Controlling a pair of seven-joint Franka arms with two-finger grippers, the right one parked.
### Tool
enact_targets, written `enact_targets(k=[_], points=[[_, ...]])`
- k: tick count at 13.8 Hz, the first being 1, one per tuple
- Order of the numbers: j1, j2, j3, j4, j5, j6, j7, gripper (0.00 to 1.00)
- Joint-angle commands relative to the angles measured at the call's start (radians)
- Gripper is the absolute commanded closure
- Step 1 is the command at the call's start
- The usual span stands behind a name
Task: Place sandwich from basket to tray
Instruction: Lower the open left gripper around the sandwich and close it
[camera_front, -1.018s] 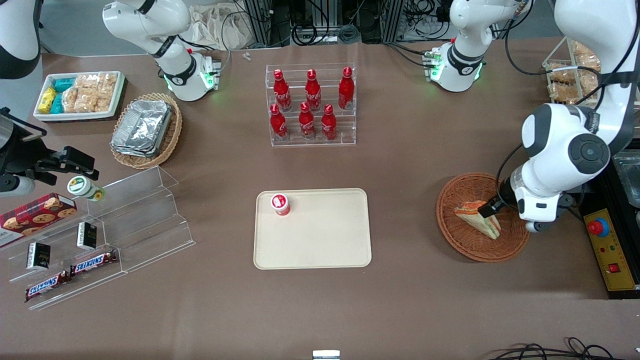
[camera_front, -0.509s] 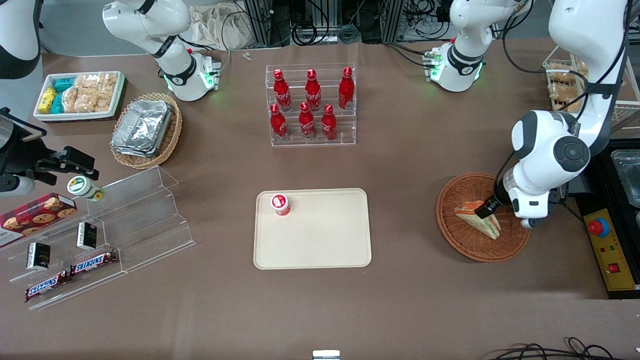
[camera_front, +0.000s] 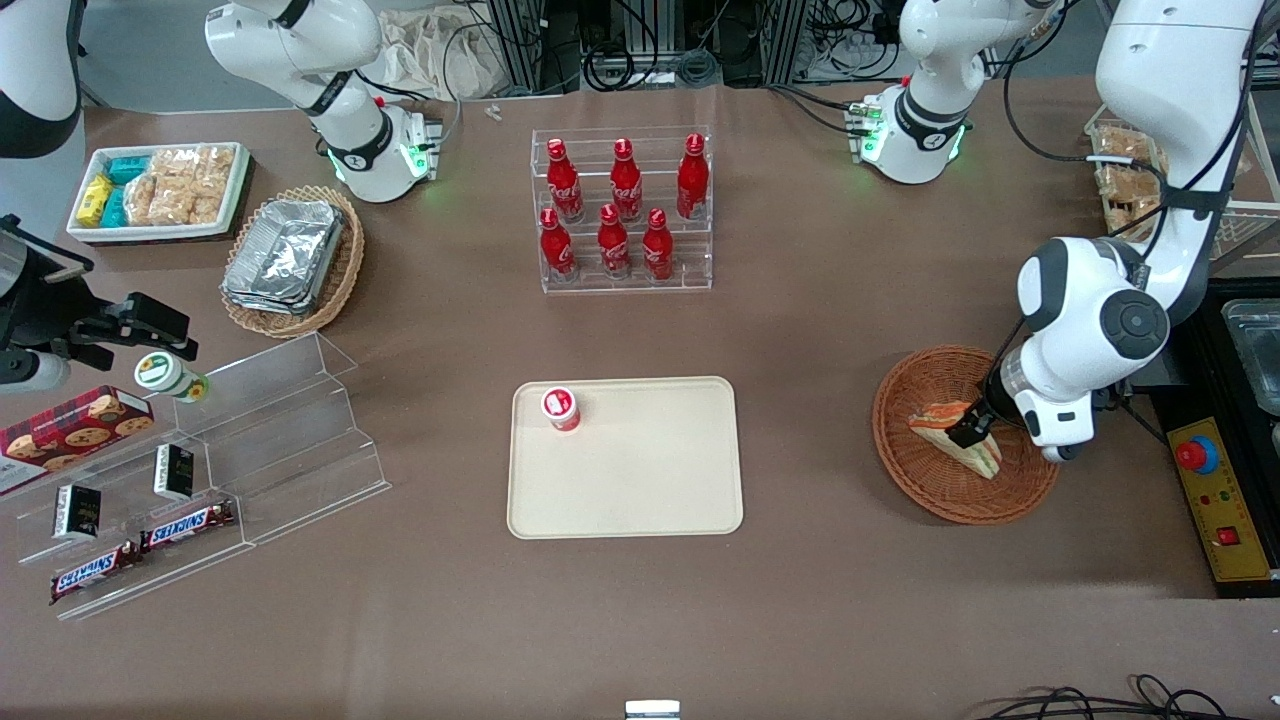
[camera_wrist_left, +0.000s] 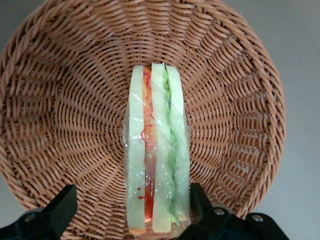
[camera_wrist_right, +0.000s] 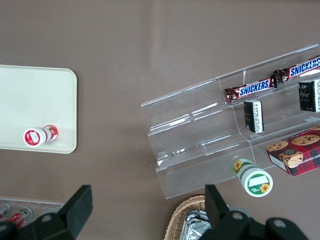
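Observation:
The sandwich (camera_front: 930, 417) (camera_wrist_left: 157, 150) lies in clear wrap in the round brown wicker basket (camera_front: 920, 480) (camera_wrist_left: 75, 100), toward the working arm's end of the table. My gripper (camera_front: 968, 430) (camera_wrist_left: 132, 200) is above the basket, open, with one finger lined up for each side of the sandwich's wide end. One finger (camera_wrist_left: 200, 202) is lined up near the green-filled side, above it; the other finger (camera_wrist_left: 57, 210) stands well apart from the bread. The beige tray (camera_front: 640, 480) (camera_wrist_right: 30, 100) lies at the table's middle, apart from the basket.
A small red-and-white bottle (camera_front: 561, 408) (camera_wrist_right: 39, 135) stands on the tray's corner. A rack of red cola bottles (camera_front: 622, 210) is farther from the camera than the tray. A control box with a red button (camera_front: 1210, 490) sits beside the basket.
The working arm's wrist has shifted a little toward the tray and the gripper has come lower above the sandwich. The sandwich has not moved.

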Motion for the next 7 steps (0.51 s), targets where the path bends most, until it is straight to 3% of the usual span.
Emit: enact_targets(k=[1, 2, 3, 4, 6, 7], points=[[-0.003, 0.028, -0.002, 0.010, 0.004, 0.028, -0.079, 0.00], [-0.003, 0.043, -0.002, 0.012, 0.004, 0.045, -0.100, 0.01], [-0.003, 0.048, -0.002, 0.012, 0.007, 0.060, -0.129, 0.18], [-0.004, 0.053, 0.000, 0.013, 0.008, 0.067, -0.143, 0.45], [-0.004, 0.053, 0.000, 0.014, 0.017, 0.067, -0.145, 0.88], [-0.004, 0.053, 0.000, 0.015, 0.018, 0.067, -0.145, 1.00]])
